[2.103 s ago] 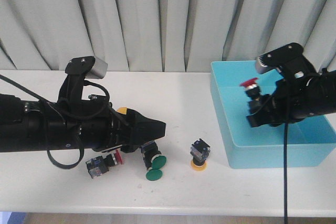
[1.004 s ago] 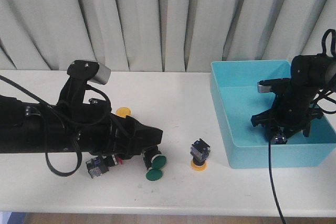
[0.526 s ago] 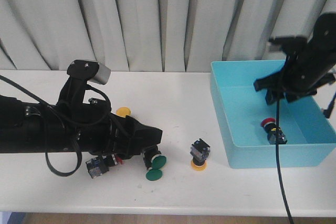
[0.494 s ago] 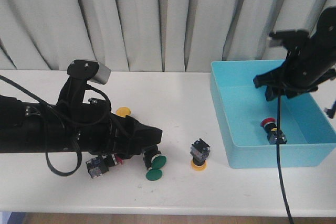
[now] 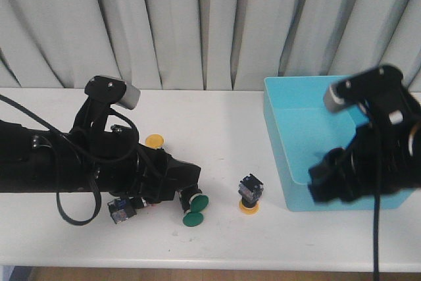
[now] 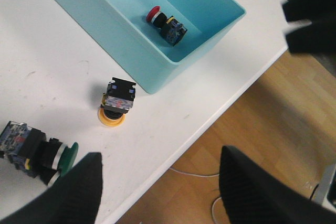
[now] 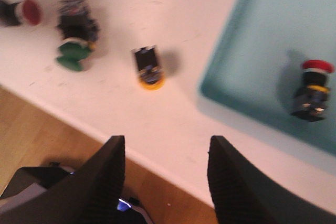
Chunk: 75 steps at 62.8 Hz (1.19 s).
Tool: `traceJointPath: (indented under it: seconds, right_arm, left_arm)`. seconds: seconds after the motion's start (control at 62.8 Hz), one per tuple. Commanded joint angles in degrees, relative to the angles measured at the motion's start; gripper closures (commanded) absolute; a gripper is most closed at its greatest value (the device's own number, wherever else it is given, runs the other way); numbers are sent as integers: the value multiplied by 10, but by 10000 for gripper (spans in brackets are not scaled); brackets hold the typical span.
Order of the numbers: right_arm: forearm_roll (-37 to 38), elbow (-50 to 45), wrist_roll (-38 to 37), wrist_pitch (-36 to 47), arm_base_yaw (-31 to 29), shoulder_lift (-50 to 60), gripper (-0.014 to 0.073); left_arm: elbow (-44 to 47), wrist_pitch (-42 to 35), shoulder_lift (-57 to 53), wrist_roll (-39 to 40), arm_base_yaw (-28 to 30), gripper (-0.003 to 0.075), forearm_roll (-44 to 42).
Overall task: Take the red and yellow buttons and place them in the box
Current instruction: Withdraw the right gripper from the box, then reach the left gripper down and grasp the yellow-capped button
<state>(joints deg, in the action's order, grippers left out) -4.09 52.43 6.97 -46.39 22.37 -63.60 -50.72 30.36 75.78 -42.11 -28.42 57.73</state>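
Inside the box (image 6: 207,35), a red button (image 6: 165,23) shows only from the wrists; the right arm (image 5: 368,156) hides it in front. Both grippers, left (image 6: 157,192) and right (image 7: 165,182), gape empty.

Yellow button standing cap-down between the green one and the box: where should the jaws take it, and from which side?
Grip the black blocky body of the yellow button, coming from above. It rests on its yellow cap with the body up, so the flat side faces offer the jaws a parallel hold. It stands apart from the green button and the box, leaving room around it.
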Motion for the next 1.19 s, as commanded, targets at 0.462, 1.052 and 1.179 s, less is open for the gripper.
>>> traceJointPath:
  seconds: [0.462,1.052,1.179]
  right_arm:
    - [-25,-84,9,105,53,72,57]
    - [-24,-84,9,141,53,72,35]
    - [-24,-84,9,141,53,72,35]
  left_arm:
    - [-15,-45,-18,73,0,245,-227]
    - [-199,-37,222,510,6,245,-737]
    - [-271,-2,294,541,18,245,-755]
